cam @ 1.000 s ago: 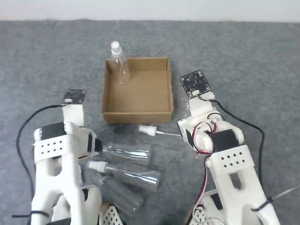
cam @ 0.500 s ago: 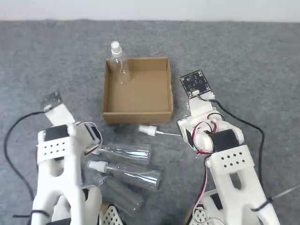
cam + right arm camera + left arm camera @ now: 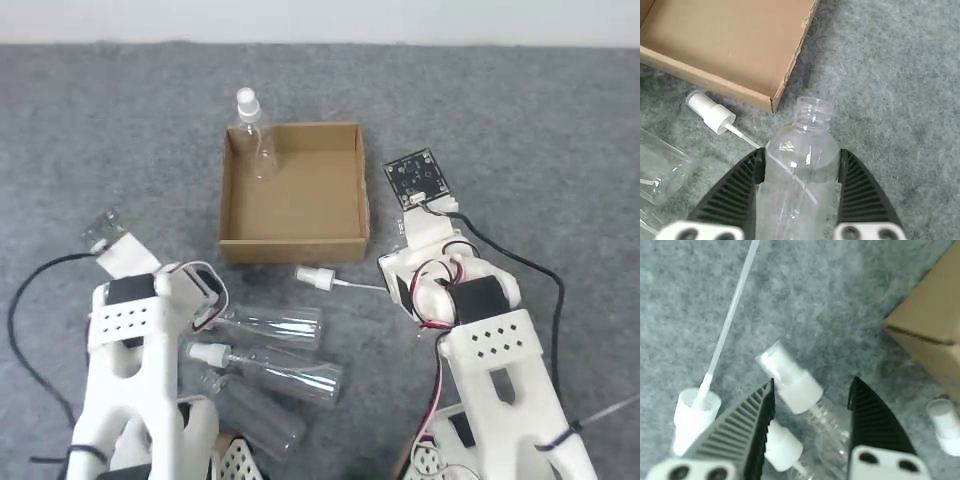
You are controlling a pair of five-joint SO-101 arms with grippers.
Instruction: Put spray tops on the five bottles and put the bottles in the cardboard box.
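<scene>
Two grippers near the cardboard box (image 3: 293, 247)
Right gripper (image 3: 801, 157) pinches an uncapped bottle (image 3: 800, 130) just off the box corner; a loose spray top (image 3: 710, 114) lies against the box wall. Left gripper (image 3: 812, 390) has its jaws spread over a capped bottle (image 3: 792, 382) lying on the grey mat (image 3: 840, 300). One upright bottle (image 3: 255, 140) stands inside the box.

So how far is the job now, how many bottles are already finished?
Done: one capped bottle stands in the cardboard box. In hand: the right arm's jaws grip an uncapped bottle, with a loose spray top lying near it. Left: three more bottles lie on the carpet outside the box, two clearly capped; all four must go in.
</scene>
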